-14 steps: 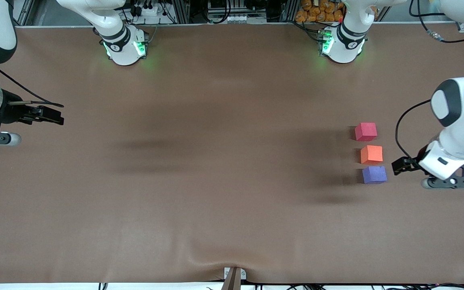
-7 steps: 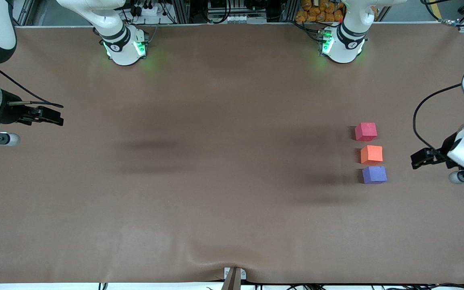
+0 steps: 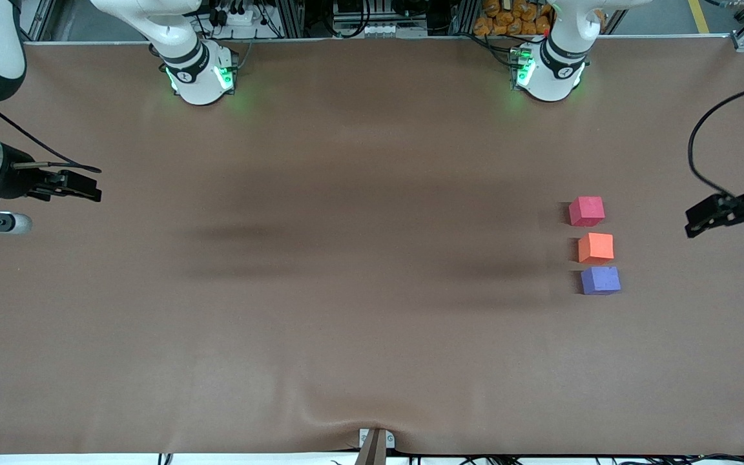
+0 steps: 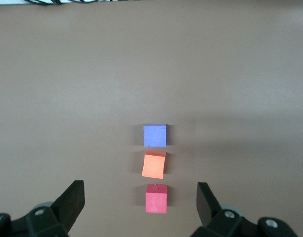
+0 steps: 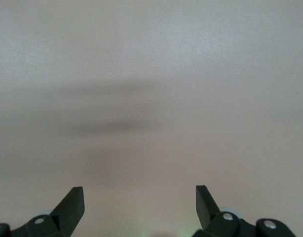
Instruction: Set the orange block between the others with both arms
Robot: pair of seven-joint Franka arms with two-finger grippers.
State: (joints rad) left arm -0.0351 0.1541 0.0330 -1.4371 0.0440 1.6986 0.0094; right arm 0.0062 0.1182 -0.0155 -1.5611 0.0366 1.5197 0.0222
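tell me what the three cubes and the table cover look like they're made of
Orange block, pinkish-red cube and purple-blue cube: probably foam, matte, no glare, slightly soft edges. Table cover: likely a brown mat or sheet with a dull finish; it ripples at the edge nearest the front camera.
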